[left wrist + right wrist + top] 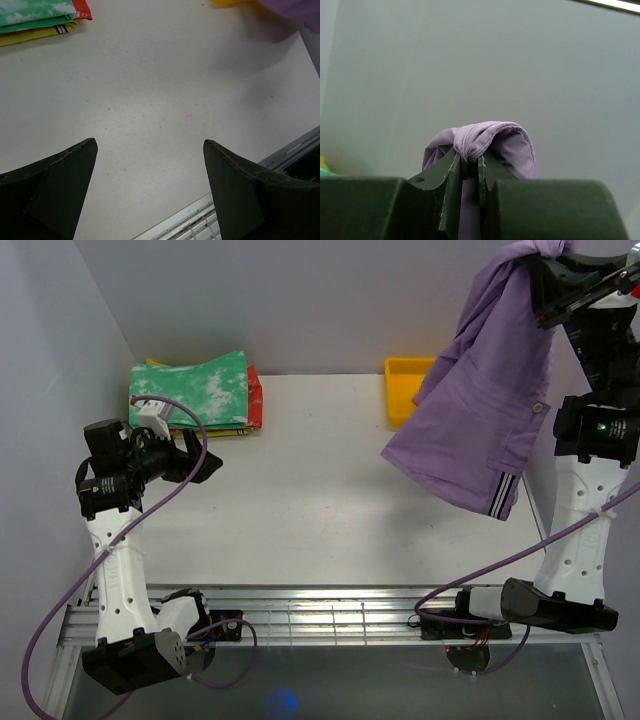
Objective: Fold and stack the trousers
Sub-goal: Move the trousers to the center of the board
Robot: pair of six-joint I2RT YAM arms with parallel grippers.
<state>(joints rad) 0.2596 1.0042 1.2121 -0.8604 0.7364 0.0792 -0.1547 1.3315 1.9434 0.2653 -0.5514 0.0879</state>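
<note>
The lilac-purple trousers (485,410) hang in the air at the right, lifted clear of the table, with the striped waistband at the bottom edge. My right gripper (545,275) is raised high at the top right and shut on a bunched fold of the trousers (485,140), which loops over the fingertips in the right wrist view. My left gripper (205,462) is open and empty, well above the left part of the table; its two dark fingers (60,185) stand wide apart over bare white table.
A stack of folded garments (195,392), green-and-white on top with red and yellow beneath, lies at the back left; it also shows in the left wrist view (40,15). A yellow bin (405,385) stands at the back right, partly behind the trousers. A metal rack (330,615) runs along the near edge.
</note>
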